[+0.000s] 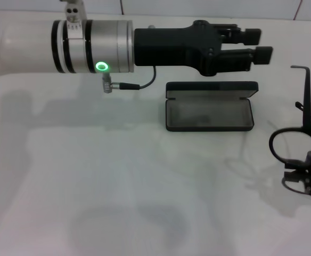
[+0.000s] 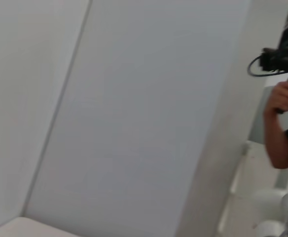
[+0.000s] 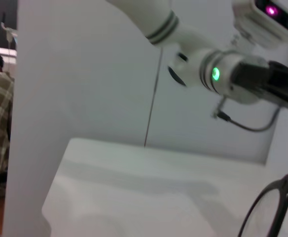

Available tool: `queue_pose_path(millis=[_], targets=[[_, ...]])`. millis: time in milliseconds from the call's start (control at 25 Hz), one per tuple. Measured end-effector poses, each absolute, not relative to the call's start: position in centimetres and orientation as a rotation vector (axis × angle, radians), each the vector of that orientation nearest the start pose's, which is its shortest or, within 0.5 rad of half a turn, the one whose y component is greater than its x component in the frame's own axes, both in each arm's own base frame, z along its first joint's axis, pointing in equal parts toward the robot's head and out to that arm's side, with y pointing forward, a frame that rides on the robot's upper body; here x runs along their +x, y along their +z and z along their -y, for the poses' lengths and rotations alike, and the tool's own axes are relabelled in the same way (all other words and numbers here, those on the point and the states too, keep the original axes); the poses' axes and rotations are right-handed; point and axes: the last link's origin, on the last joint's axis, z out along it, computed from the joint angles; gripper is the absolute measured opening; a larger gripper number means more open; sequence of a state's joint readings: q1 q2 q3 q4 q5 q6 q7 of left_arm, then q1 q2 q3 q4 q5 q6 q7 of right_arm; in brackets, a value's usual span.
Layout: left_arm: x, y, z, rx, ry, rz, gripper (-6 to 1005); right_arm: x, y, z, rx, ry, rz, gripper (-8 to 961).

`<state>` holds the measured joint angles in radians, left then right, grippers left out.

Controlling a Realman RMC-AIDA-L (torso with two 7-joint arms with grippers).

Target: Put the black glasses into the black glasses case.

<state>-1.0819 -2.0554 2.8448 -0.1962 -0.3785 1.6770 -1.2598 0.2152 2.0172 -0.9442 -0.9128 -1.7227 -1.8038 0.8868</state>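
Observation:
The black glasses case (image 1: 209,106) lies open on the white table, lid tilted up at the back and grey lining showing. The black glasses (image 1: 296,145) hang at the right edge of the head view, tilted, with one temple arm pointing up. My right gripper (image 1: 308,181) is shut on their lower frame, right of the case and nearer to me. One lens rim of the black glasses (image 3: 271,207) shows in the right wrist view. My left gripper (image 1: 256,45) hovers just behind the case, fingers apart and holding nothing.
The left arm (image 1: 91,47) stretches sideways across the back of the table (image 1: 118,186), a cable looping under its wrist. The same left arm (image 3: 218,74) shows in the right wrist view. A person's arm (image 2: 277,123) holds a device beyond a wall panel.

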Motion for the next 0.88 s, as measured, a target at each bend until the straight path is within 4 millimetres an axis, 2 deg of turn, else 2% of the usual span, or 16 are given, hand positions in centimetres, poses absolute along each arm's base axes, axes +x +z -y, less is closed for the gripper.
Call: queue_pose_path(millis=[200,520,880], targets=[[-10.5,-4.8,-37.1,-3.022,-1.188,0.436,543,28.5,3.2,-24.5,-2.676,0.769,0.316,96],[-8.8,-6.9,-35.4,-3.207,-1.097,0.368,543,28.3,2.7,-24.7,-2.649,0.792,0.381,96],[-8.3,-6.9,-35.2,-3.199,-1.156,0.325,543,28.2,2.5,-24.7,-2.648,0.800,0.387,95]])
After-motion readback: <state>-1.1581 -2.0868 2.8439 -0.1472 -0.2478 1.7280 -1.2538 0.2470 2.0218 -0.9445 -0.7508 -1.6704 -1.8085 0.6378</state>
